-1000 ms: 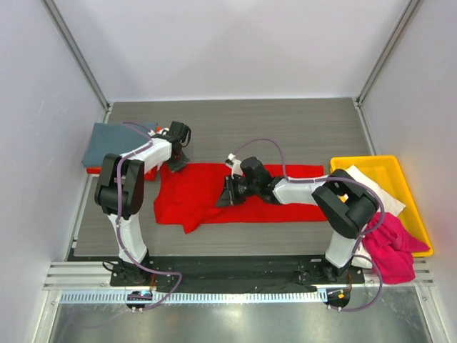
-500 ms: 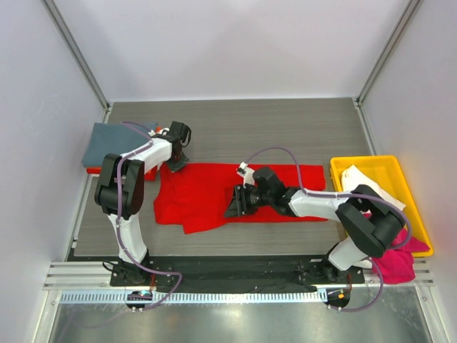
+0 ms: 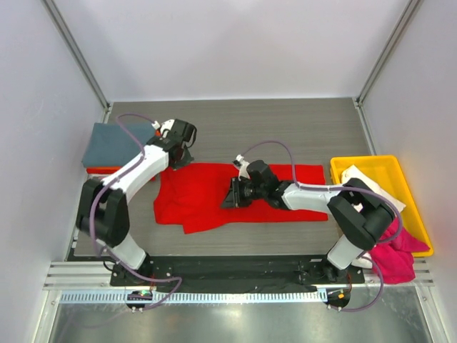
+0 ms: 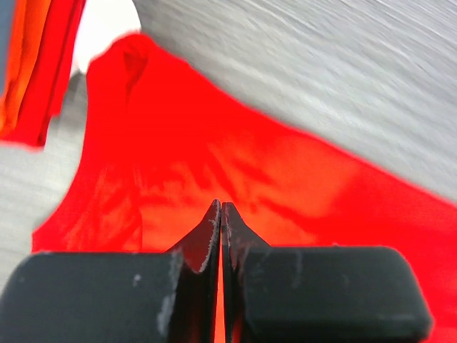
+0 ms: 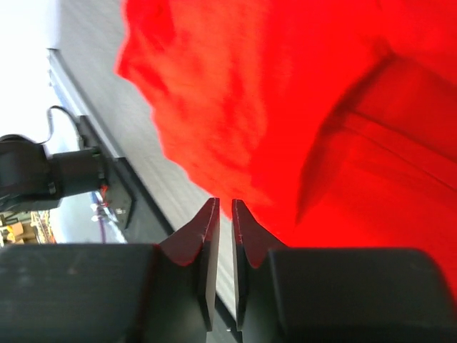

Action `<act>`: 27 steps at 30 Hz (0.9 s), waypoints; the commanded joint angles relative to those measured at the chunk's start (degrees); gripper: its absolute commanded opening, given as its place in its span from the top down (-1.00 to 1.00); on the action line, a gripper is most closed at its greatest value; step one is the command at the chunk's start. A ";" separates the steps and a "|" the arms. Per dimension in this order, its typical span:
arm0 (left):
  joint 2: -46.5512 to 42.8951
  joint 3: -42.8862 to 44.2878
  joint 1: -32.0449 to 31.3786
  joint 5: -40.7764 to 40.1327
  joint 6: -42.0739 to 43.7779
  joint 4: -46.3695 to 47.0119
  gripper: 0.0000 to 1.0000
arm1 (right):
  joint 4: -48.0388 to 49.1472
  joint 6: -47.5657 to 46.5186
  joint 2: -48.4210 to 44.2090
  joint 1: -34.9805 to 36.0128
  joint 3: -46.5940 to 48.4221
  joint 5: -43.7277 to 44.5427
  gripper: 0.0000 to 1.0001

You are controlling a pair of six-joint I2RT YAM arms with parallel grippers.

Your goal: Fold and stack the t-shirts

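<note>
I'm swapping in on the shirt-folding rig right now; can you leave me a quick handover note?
Left tool: shut, at the far left corner of the spread red shirt; grip unclear.
Right tool: jaws barely apart, nothing between them, over that shirt.
Done: grey shirt folded, lying far left.
To do: fold the red one; white shirt and pink shirt wait at the yellow tray.

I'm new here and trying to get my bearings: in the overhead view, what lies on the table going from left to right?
Folded grey-blue t-shirt → spread-out red t-shirt → yellow tray.
</note>
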 commanded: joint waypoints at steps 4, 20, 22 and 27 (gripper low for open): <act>-14.41 -11.16 -2.24 3.23 0.73 0.55 1.00 | 2.25 2.94 3.89 0.46 -1.86 4.17 0.74; -31.65 -29.02 -8.48 13.70 -5.41 -0.32 0.99 | -0.30 2.15 0.10 0.55 3.83 5.15 0.75; -32.26 -30.08 -8.66 13.62 -5.77 -0.84 1.00 | -0.30 2.06 1.15 0.55 4.99 5.15 0.75; -30.51 -31.84 -9.45 13.88 -7.26 -3.30 0.96 | 0.66 1.89 6.33 0.20 7.80 7.16 0.80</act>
